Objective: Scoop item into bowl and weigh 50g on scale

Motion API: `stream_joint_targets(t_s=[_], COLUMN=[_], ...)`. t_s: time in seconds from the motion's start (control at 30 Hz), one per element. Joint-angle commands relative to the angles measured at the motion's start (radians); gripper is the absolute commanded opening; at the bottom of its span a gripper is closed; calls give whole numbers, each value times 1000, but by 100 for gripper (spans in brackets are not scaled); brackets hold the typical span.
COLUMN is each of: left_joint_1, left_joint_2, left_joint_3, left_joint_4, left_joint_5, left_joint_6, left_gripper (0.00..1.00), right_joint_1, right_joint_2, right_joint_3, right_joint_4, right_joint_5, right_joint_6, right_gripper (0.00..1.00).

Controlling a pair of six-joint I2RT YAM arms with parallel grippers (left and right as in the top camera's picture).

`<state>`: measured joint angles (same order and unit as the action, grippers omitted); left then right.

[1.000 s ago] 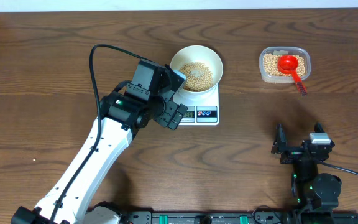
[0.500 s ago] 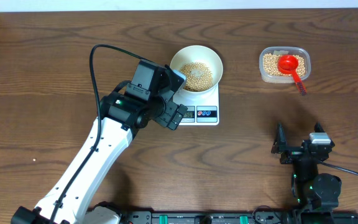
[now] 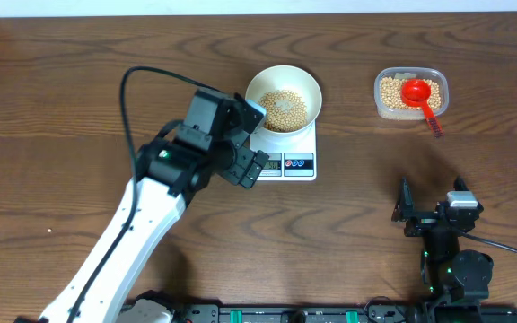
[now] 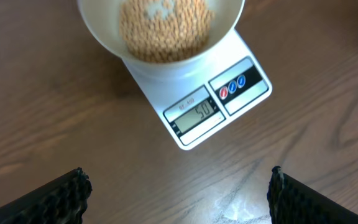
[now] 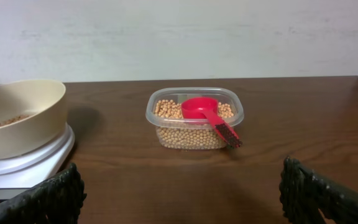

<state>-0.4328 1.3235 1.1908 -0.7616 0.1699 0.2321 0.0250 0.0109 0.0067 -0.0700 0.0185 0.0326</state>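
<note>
The cream-white bowl (image 3: 283, 86) stands on the white scale (image 3: 300, 144) and holds a heap of tan beans (image 3: 284, 109). In the left wrist view the bowl (image 4: 166, 59) sits above the scale's display (image 4: 194, 114), which reads 50. My left gripper (image 3: 254, 140) hovers open at the scale's left front corner, its jaws wide over bare wood (image 4: 178, 178). My right gripper (image 3: 432, 199) rests open near the front right, facing the tub, with nothing between its jaws (image 5: 180, 169).
A clear plastic tub (image 3: 411, 108) of beans stands at the back right with a red scoop (image 3: 417, 91) lying in it, handle over the rim. A black cable (image 3: 137, 90) loops behind the left arm. A white wall (image 5: 179, 37) borders the table's far edge.
The left arm's upper body has shifted a little to the left. Its gripper stays beside the scale. The right arm, bowl and tub have not moved.
</note>
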Motion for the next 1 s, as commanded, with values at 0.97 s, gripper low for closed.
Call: stream_joint_targets(t_s=[0.97], left_joint_1=[462], left_joint_2=[-945], left_joint_3=[-814], left_joint_4=[684], left_joint_5=[-74], left_joint_6=[-28], left_gripper=[93], right_joint_1=[8], right_joint_2=[-5], right_joint_3=[-1], right_joint_4=[-5], right_joint_5=[-2], right_joint_6=[-11], right_gripper=[99])
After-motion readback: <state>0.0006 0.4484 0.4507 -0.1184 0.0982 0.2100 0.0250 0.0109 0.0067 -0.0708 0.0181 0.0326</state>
